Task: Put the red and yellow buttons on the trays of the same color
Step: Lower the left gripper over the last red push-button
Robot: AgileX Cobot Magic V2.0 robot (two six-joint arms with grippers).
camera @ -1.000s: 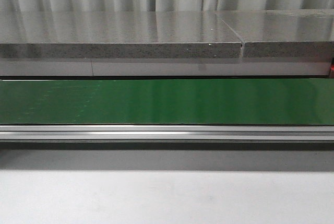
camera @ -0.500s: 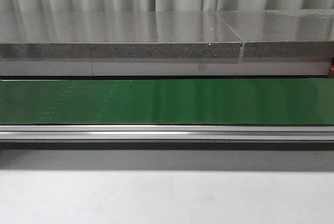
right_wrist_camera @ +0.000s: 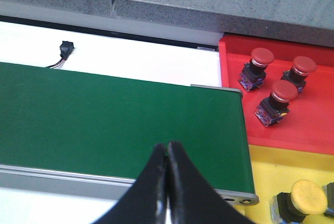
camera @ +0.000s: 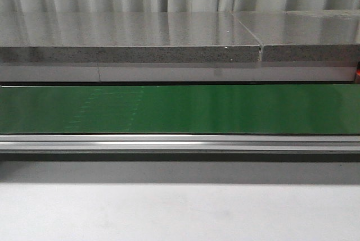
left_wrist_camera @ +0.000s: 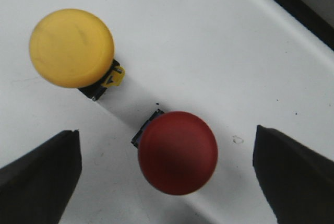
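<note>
In the front view a green conveyor belt (camera: pixel 180 109) runs across the frame behind the white table (camera: pixel 180 213), with grey stone slabs (camera: pixel 129 39) beyond it; neither arm shows here.

The left wrist view looks straight down on the white table, where a yellow button (left_wrist_camera: pixel 71 47) and a red button (left_wrist_camera: pixel 178 152) stand apart from each other (both seen from above, their mushroom caps hiding most of the bodies). The left gripper (left_wrist_camera: pixel 167 177) is spread wide, one dark finger (left_wrist_camera: pixel 39 174) on either side of the view, and holds nothing; the red button lies between the fingers, while the yellow one sits farther out, off toward one finger's side.

The right gripper (right_wrist_camera: pixel 168 153) hangs over the belt near its end, its two fingers (right_wrist_camera: pixel 151 182) pressed together with nothing between them. Past the belt's end sits a red tray (right_wrist_camera: pixel 308 130) carrying three red buttons (right_wrist_camera: pixel 276 98), and just beside it a yellow tray (right_wrist_camera: pixel 271 166) with a yellow button (right_wrist_camera: pixel 303 197) in it. A small black connector (right_wrist_camera: pixel 66 48) with a wire lies on the white surface behind the belt.
</note>
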